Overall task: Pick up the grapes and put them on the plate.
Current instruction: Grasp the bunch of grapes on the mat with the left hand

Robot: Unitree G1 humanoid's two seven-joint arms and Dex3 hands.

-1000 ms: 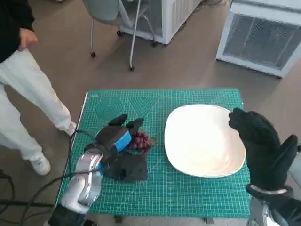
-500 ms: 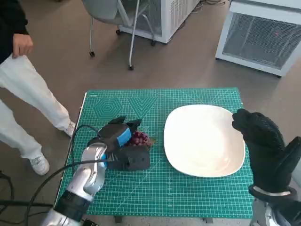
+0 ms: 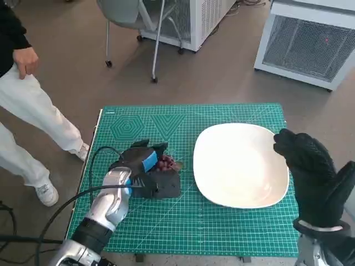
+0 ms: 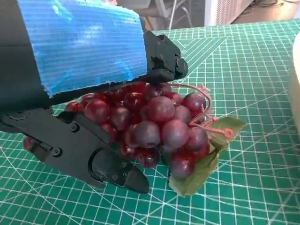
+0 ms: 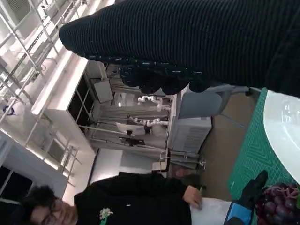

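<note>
Left hand [image 4: 89,93] lies over a bunch of dark red grapes [image 4: 159,129], its blue-taped back uppermost; one black finger [image 4: 161,58] reaches over the far side of the bunch and another [image 4: 93,157] runs along its near side, both touching the fruit. The bunch rests on a green cutting mat [image 4: 253,84] marked with a pale grid, with a green leaf [image 4: 204,166] and a pinkish stem [image 4: 204,110] protruding clear of the fingers. A pale rim, the plate [image 4: 296,93], shows at the frame edge, apart from the bunch.

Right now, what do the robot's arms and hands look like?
The left hand is black hard plastic with bright blue tape across its back. Its forearm is shiny silver, and a black cable loops beside it. The right hand wears a chunky black knitted glove above a pale cuff.
</note>
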